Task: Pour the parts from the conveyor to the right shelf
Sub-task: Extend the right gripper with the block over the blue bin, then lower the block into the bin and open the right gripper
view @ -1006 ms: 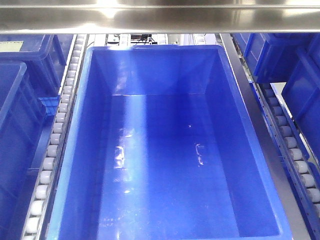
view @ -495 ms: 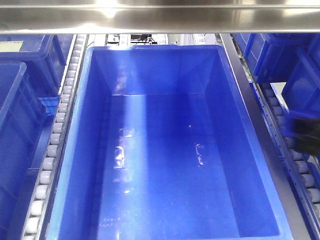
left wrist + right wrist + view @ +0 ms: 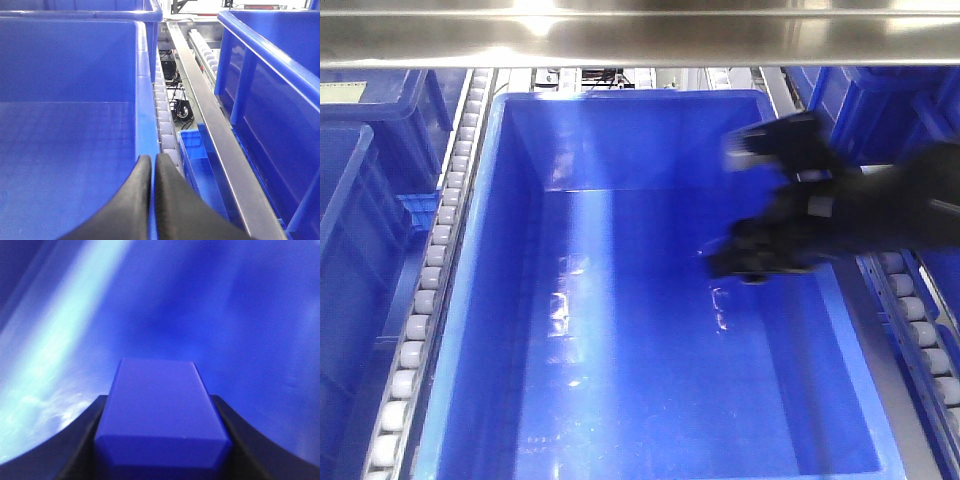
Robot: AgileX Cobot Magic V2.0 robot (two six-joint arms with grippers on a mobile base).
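A large blue bin fills the front view, and its inside shows no parts. My right gripper reaches in from the right, blurred, over the bin's right half. In the right wrist view it is shut on a blue block-shaped piece, with blurred blue bin floor behind it. What the piece belongs to is hidden. My left gripper is shut and empty, just above the right rim of another blue bin. It does not show in the front view.
Roller tracks run on both sides of the large bin. More blue bins stand at the left and right. A steel bar crosses the top. A small blue tray lies beside a metal rail.
My right arm has come in from the right edge and swung left over the large bin. The bin has not moved.
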